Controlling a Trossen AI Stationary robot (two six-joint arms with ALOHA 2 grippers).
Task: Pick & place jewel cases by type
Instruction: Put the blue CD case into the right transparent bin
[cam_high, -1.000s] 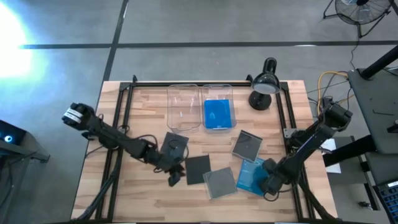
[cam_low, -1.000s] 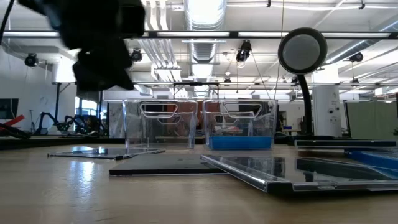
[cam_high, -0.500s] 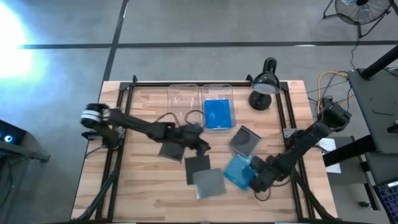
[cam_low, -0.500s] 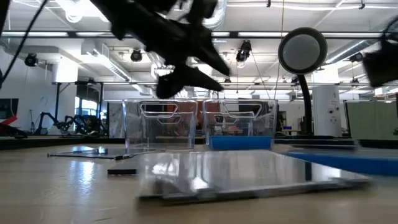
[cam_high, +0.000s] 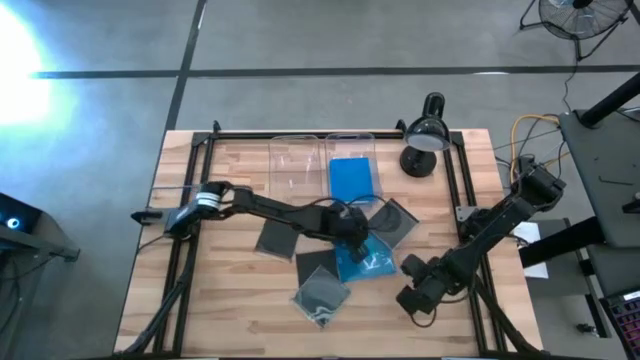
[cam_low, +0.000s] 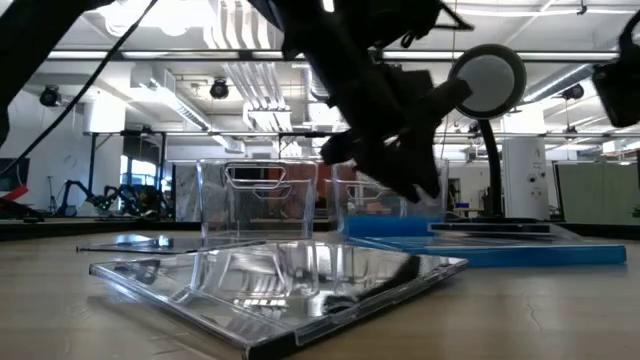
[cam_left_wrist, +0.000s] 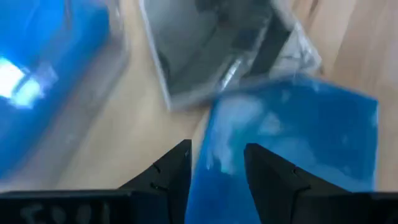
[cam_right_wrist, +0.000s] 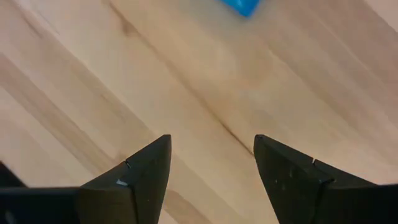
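Several jewel cases lie flat on the wood. A bright blue one (cam_high: 364, 260) (cam_left_wrist: 298, 143) is at the centre, with a grey one (cam_high: 396, 223) (cam_left_wrist: 217, 50) just beyond it. Dark ones (cam_high: 275, 240) (cam_high: 318, 266) lie to its left, and a clear-grey one (cam_high: 322, 293) (cam_low: 290, 285) lies nearer. More blue (cam_high: 352, 180) lies in the right bin. My left gripper (cam_high: 355, 235) (cam_left_wrist: 217, 171) (cam_low: 395, 160) is open, with its fingers over the blue case's left edge. My right gripper (cam_high: 413, 296) (cam_right_wrist: 211, 168) is open over bare wood to the right of the blue case.
Two clear bins (cam_high: 295, 170) (cam_high: 350, 150) stand side by side at the far middle of the table. A black desk lamp (cam_high: 425, 140) is at the far right. Black rails (cam_high: 190, 190) (cam_high: 462, 190) run along both table sides. Bare wood (cam_high: 230, 310) lies near left.
My left arm has swung from the near left across the table to the centre, over the blue case. My right gripper has moved a little left. The blue case has slid left and farther in. The clear-grey case has slid left and turned.
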